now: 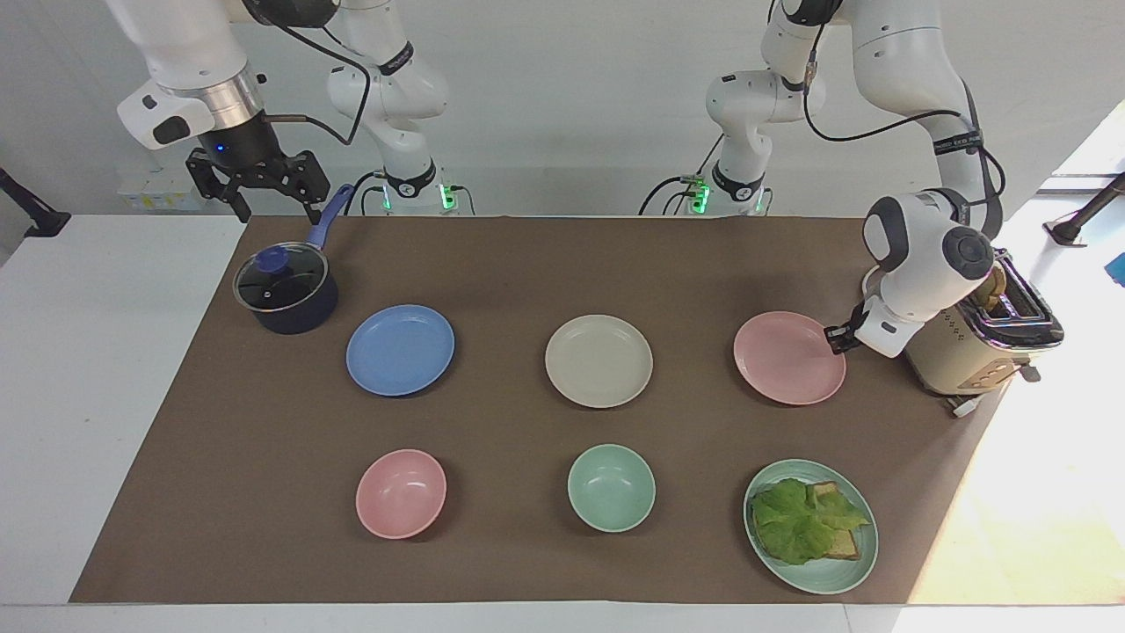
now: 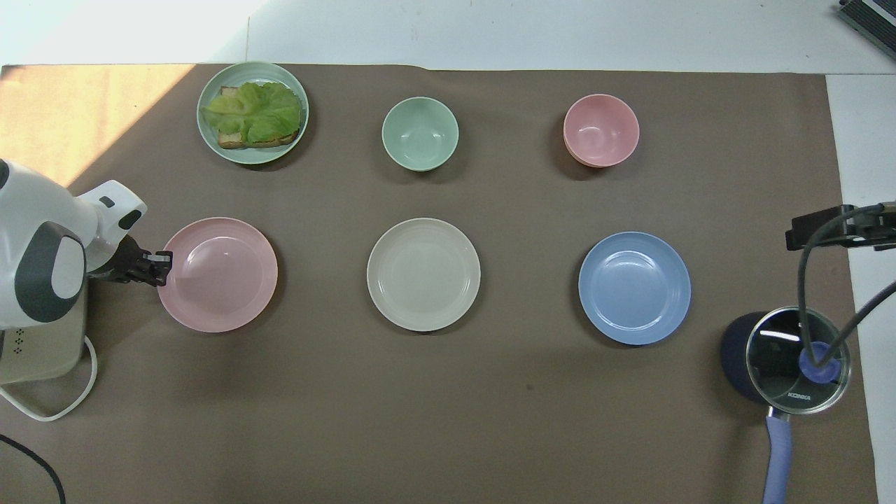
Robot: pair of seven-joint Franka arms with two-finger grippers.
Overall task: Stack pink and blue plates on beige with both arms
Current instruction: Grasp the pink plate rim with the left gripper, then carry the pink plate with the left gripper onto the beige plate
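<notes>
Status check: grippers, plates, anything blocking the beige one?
Left gripper shut on pink plate rim. Right gripper open, waiting over mat. Blue plate untouched. Beige plate bare, path clear.

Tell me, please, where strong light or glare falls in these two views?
Facing view: sunlight washes the mat corner beside the toaster, at the left arm's end. Overhead view: the same warm patch lies beside the lettuce plate; a small glint sits on the pot lid.
</notes>
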